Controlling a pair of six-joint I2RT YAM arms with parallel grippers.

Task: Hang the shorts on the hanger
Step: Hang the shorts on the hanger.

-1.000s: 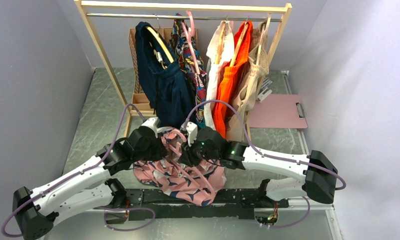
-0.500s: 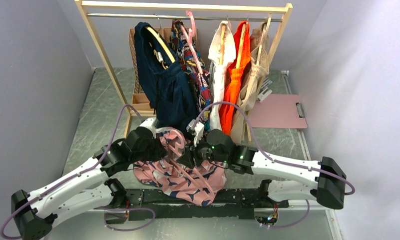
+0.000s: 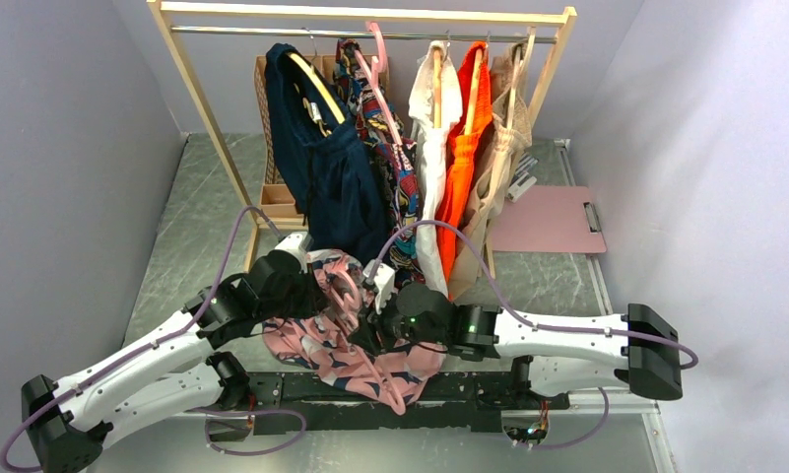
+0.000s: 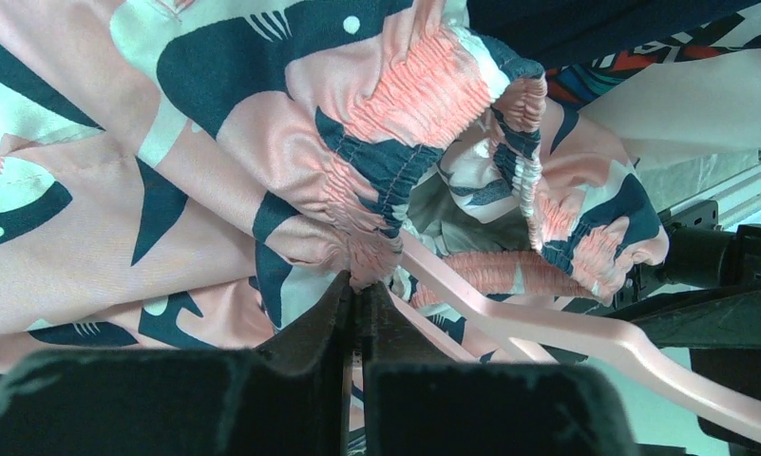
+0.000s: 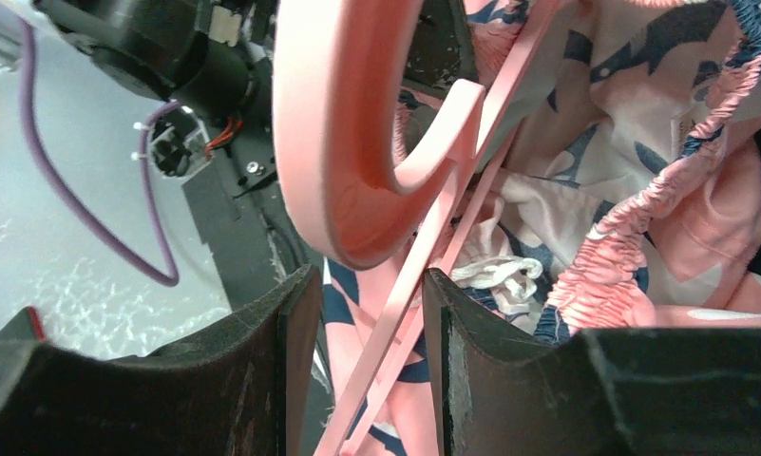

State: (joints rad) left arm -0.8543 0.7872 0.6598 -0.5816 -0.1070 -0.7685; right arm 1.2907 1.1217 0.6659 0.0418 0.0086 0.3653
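Three lilac walls [image 3: 55, 148], mottled grey table [image 3: 193, 236]

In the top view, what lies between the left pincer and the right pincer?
The gathered waistband of the shorts and the hook of the pink hanger fill that stretch. The top view shows it, and both wrist views confirm.

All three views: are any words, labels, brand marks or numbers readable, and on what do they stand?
None: no readable text in any view.
The shorts carry only a fish-like print, no lettering.
The hanger shows bare plastic, no mark.
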